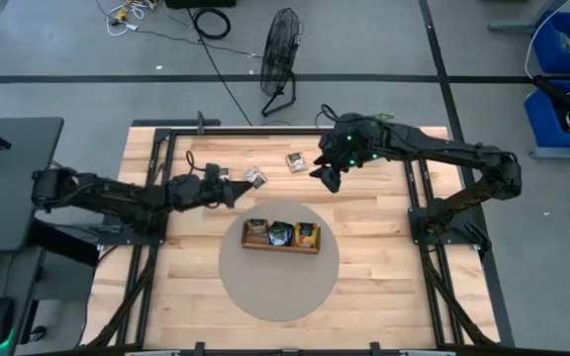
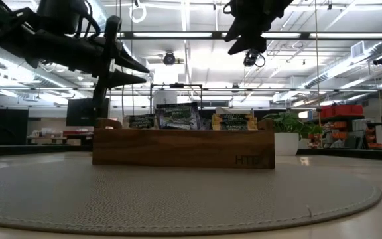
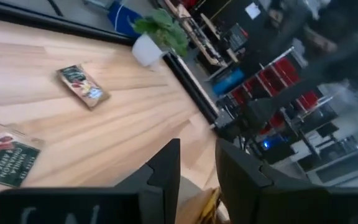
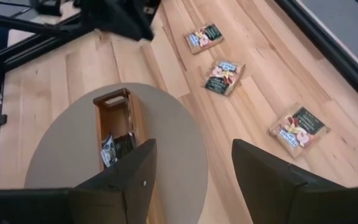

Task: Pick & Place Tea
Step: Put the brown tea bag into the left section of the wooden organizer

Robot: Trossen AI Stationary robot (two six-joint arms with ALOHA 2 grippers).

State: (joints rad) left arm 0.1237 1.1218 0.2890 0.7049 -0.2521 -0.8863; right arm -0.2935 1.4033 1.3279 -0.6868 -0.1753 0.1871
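Round mat point(image 2: 178, 199), wooden tray point(image 2: 183, 148) stamped "HTE"

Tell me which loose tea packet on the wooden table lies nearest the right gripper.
The flat square packet farthest right in the high view; two others lie leftward.

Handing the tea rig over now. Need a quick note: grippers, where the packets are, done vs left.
Left gripper: raised above the table beside the loose packets, fingers slightly apart, nothing held.
Right gripper: open, empty, raised over the table's far side.
Tea: wooden tray sits on the round mat with packets standing in it.
Three loose packets lie flat on the table.
Done: some packets are in the tray.
Left: pick the three loose packets and place them in the tray.
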